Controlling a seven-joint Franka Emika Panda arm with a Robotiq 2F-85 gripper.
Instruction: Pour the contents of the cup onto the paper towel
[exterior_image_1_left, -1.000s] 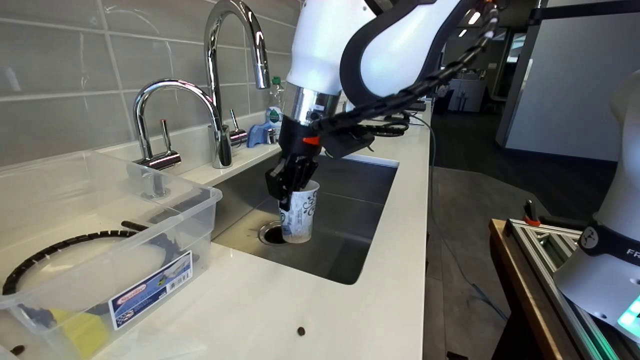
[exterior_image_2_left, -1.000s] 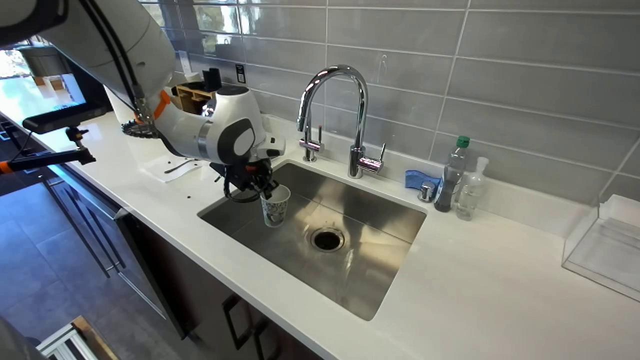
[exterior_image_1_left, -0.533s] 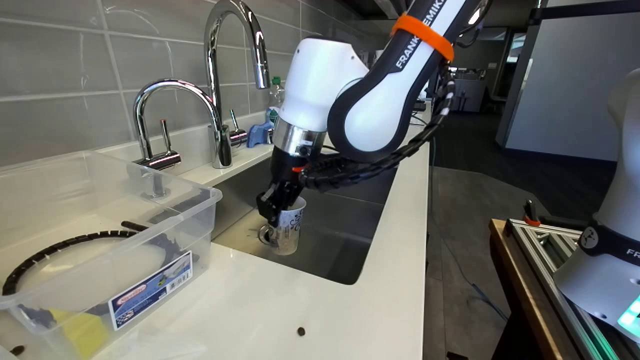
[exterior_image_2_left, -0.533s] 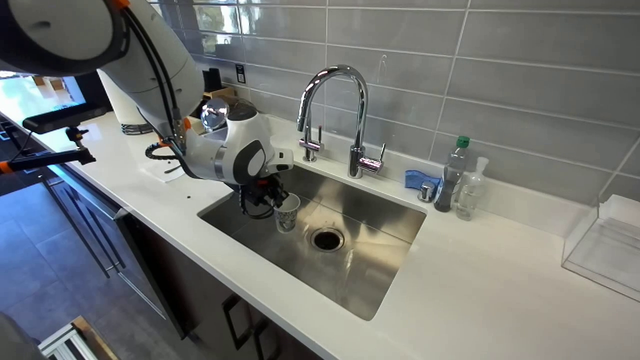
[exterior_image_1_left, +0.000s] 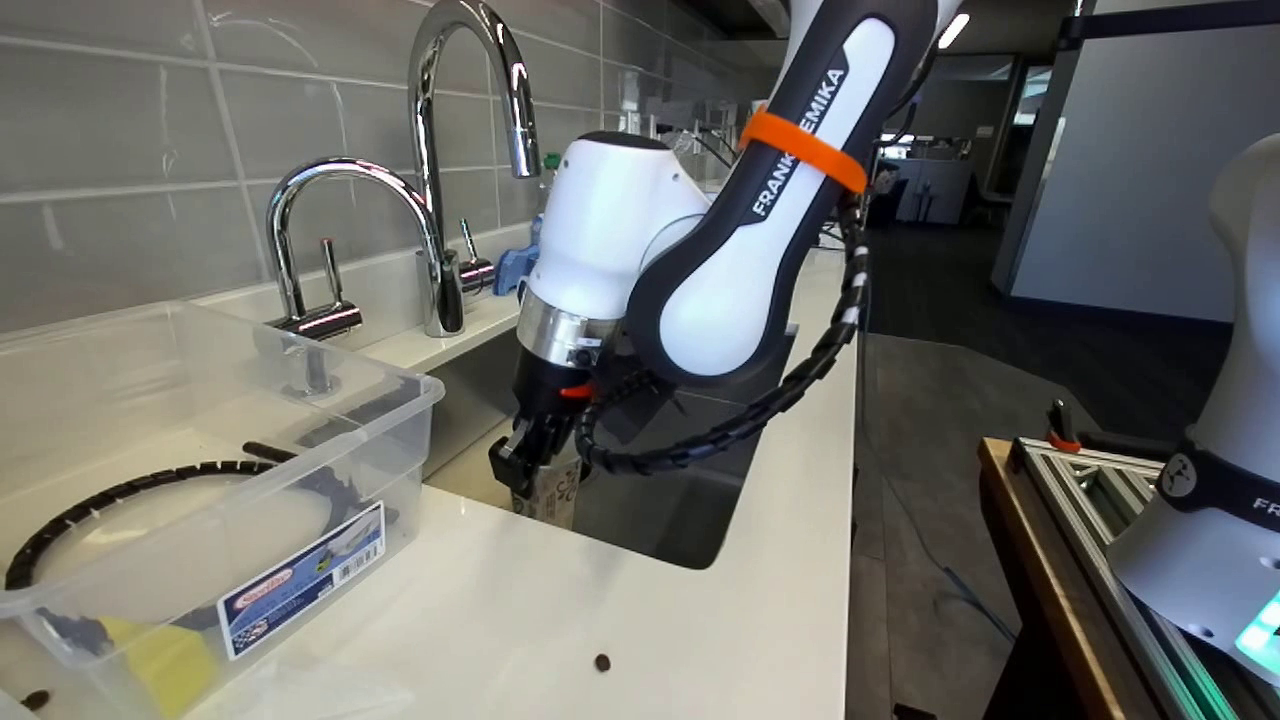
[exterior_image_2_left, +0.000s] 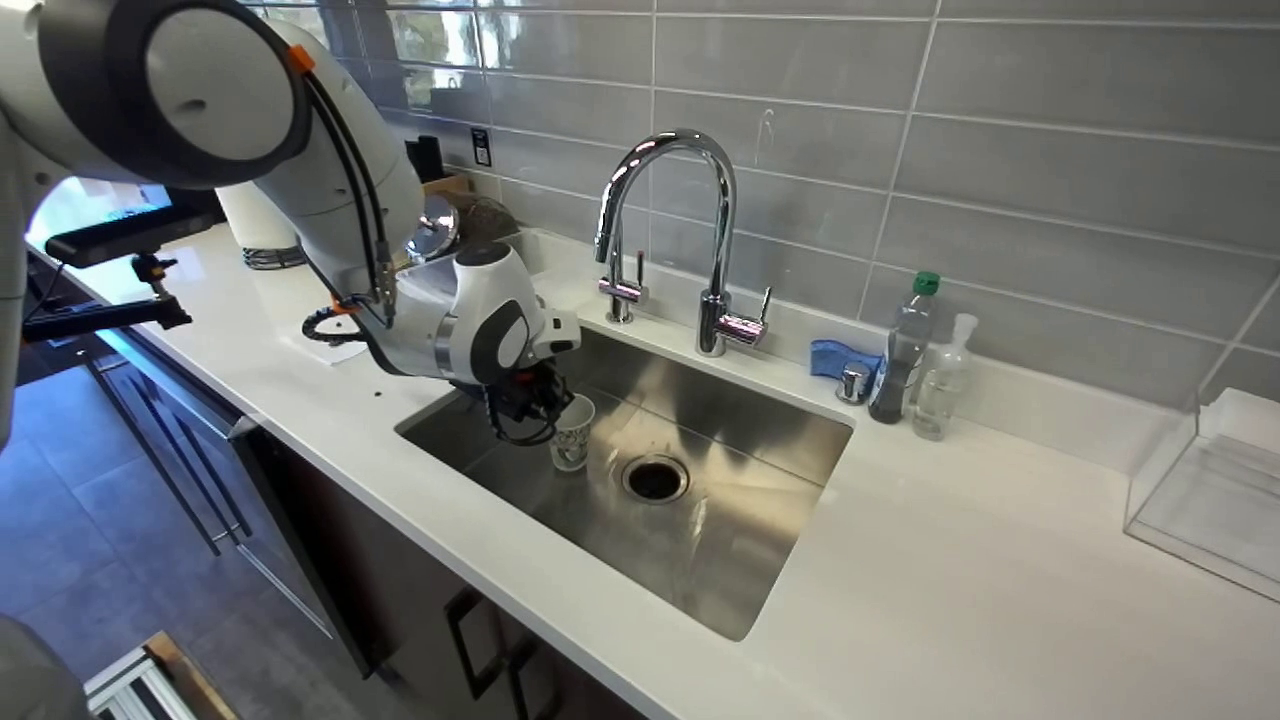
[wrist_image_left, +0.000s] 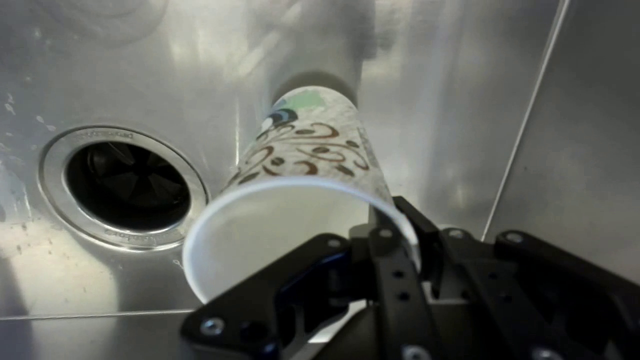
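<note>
The cup (wrist_image_left: 310, 145), pale with a dark swirl pattern, is down in the sink near the drain. It shows in both exterior views, partly hidden behind the counter edge in one (exterior_image_1_left: 553, 495) and near upright in the other (exterior_image_2_left: 572, 440). My gripper (wrist_image_left: 400, 230) pinches the cup's wall at the rim, one finger inside and one outside. The inside of the cup looks pale; no contents show. I cannot tell whether its base touches the sink floor. A white sheet, seemingly the paper towel (exterior_image_2_left: 340, 352), lies on the counter, mostly hidden by the arm.
The steel sink (exterior_image_2_left: 720, 560) has a drain (wrist_image_left: 130, 185). Two chrome taps (exterior_image_2_left: 715, 230) stand behind it. A clear plastic bin (exterior_image_1_left: 300, 560) stands on the counter, a dark speck (exterior_image_1_left: 602, 662) near it. Soap bottles (exterior_image_2_left: 905, 350) and a blue item (exterior_image_2_left: 840, 360) stand along the back.
The arm has lowered the cup deeper into the sink. In the exterior views the cup has moved down, leftward in one and rightward overall in the other. The grip has stayed on it.
</note>
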